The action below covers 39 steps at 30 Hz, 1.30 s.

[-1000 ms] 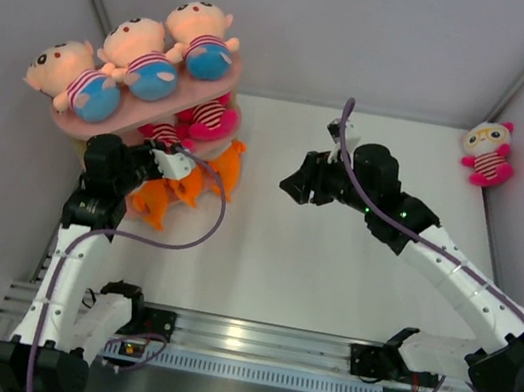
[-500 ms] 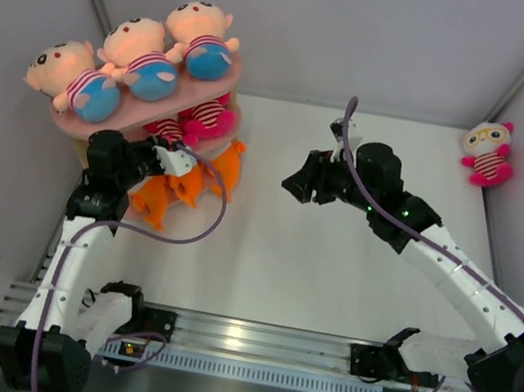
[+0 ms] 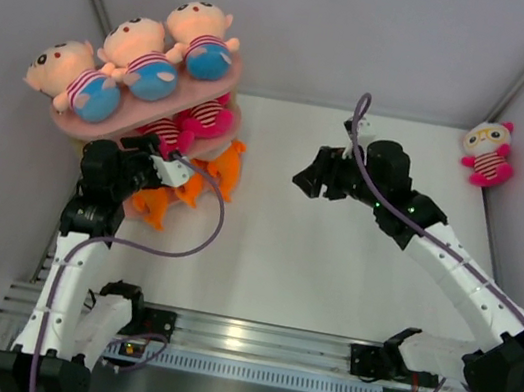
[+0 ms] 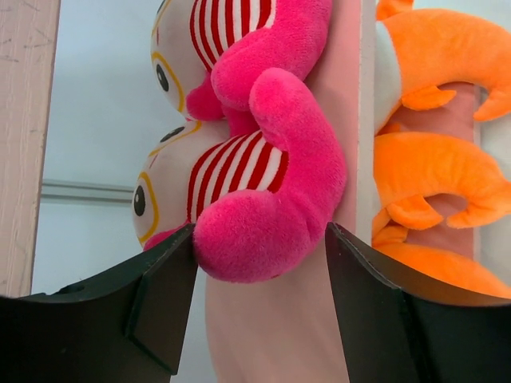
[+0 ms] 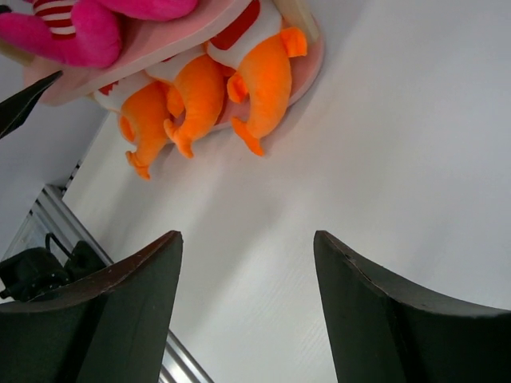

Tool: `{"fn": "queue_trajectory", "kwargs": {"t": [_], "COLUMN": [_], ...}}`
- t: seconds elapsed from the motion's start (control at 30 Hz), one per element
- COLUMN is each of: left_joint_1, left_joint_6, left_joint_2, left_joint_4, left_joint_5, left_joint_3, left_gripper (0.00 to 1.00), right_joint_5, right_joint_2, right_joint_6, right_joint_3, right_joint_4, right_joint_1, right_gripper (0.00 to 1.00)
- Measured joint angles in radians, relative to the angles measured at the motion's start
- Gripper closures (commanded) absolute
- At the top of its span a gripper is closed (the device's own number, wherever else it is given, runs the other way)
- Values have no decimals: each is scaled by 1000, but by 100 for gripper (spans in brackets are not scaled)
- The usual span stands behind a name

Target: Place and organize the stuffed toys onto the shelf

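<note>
The pink shelf (image 3: pixel 224 76) stands at the far left. Three boy stuffed toys (image 3: pixel 139 58) lie in a row on its top board. Two white, pink-legged stuffed toys (image 3: pixel 210 118) lie on the middle board (image 4: pixel 271 335). The nearer one (image 4: pixel 239 171) has its pink foot between the jaws of my left gripper (image 4: pixel 260 239), which is open, with a gap on the right side. A third white toy (image 3: pixel 488 152) sits by the far right wall. Over the table's middle, my right gripper (image 3: pixel 308 179) hangs open (image 5: pixel 247 235) and empty.
Orange plush animals (image 3: pixel 222 164) fill the shelf's bottom tier (image 5: pixel 192 96). Grey walls close in on the left, back and right. The metal rail (image 3: pixel 237 339) with the arm bases runs along the near edge.
My left gripper has opened and let go of the pink-legged toy on the middle board. The right arm has shifted slightly right and its jaws have spread a little.
</note>
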Motion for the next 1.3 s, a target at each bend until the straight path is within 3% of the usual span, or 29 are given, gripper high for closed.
{"fn": "queue_trajectory", "kwargs": {"t": [0.17, 0.33, 0.53, 0.67, 0.73, 1.03, 1.17, 1.3], "left_joint_1": [0, 0, 0, 0, 0, 0, 0, 0], "left_joint_6": [-13, -40, -116, -154, -169, -257, -285, -319], "left_joint_2": [-76, -150, -245, -293, -309, -275, -249, -196], "left_joint_4": [-90, -223, -370, -435, -454, -501, -513, -522], "left_joint_5": [10, 45, 92, 109, 120, 142, 141, 141], "left_joint_3": [2, 40, 88, 81, 69, 57, 57, 74], "left_gripper": [24, 22, 22, 22, 21, 21, 22, 22], "right_joint_5": [12, 201, 453, 562, 613, 579, 513, 460], "right_joint_2": [3, 76, 490, 791, 888, 1063, 1207, 1292], "right_joint_6": [-11, -64, -172, -237, -262, -351, -426, -481], "right_joint_3": [-39, 6, 447, 784, 864, 935, 1068, 1092], "right_joint_4": [-30, -38, -39, -107, -126, -103, -106, -80], "right_joint_1": [-193, -498, -732, -812, -842, -976, -986, -980], "right_gripper": [27, 22, 21, 21, 20, 19, 17, 20]}}
